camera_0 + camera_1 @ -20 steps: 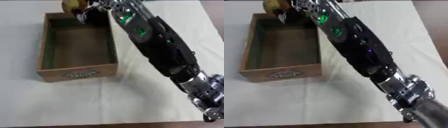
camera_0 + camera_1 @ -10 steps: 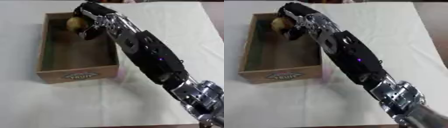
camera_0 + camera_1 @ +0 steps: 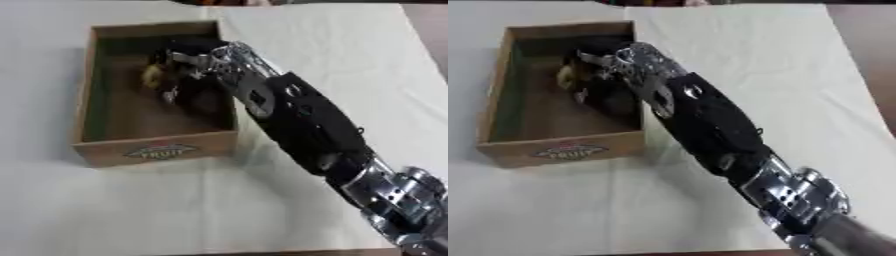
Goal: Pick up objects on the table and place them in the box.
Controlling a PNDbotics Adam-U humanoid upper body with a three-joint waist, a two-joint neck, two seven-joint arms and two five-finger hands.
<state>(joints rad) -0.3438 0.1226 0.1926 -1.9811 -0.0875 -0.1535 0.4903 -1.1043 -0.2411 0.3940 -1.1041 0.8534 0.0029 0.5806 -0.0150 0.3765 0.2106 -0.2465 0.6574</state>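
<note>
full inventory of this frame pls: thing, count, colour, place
Box: one, brown wood with a printed label on its near wall, on the table's left half.
Round object: one, yellowish-brown, inside the box near its far end, at the hand's fingers; too blurred to identify.
Table cover: one, off-white, over the whole table.
Right hand: one, black and silver, reaching down into the box with its fingers opening to let go of the round object.
Right arm: one, black with silver joints, running from the lower right corner to the box.
Left hand: not in view.
</note>
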